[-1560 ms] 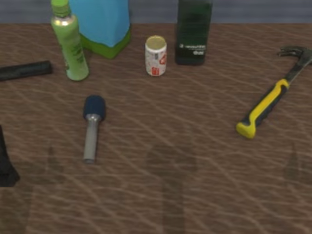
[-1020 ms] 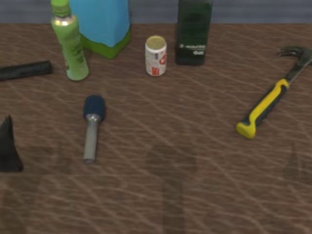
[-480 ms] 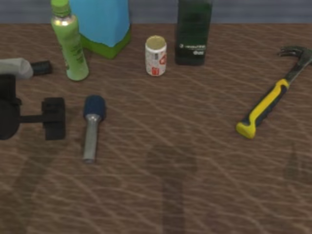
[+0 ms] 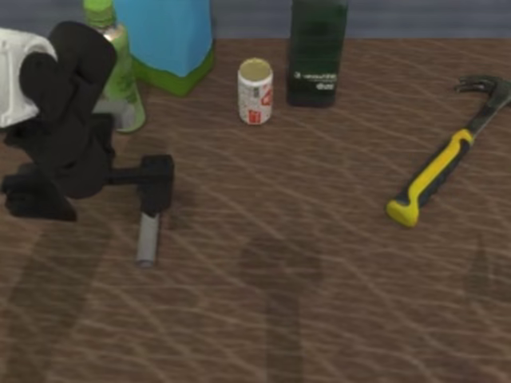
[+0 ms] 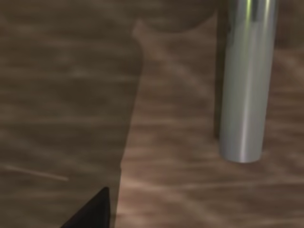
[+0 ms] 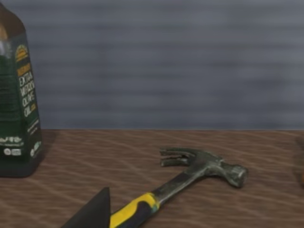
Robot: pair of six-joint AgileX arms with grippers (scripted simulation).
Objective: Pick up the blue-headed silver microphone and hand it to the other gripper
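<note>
The blue-headed silver microphone lies on the brown table at the left; its silver handle points toward the table's near edge. Its navy head is hidden under my left gripper, which hangs over that end on the black-and-white arm. In the left wrist view the handle runs close by, and one black finger shows far off to the side, clear of it, so the jaws stand apart. The other gripper, my right one, is out of the top view. One finger shows in its own wrist view, nothing held.
Along the back stand a green bottle, a blue-and-green container, a white-and-red can and a dark green bottle. A yellow-handled hammer lies at the right, its handle near my right gripper.
My left arm has swung in from the left edge and now covers the microphone's head. The microphone has not moved.
</note>
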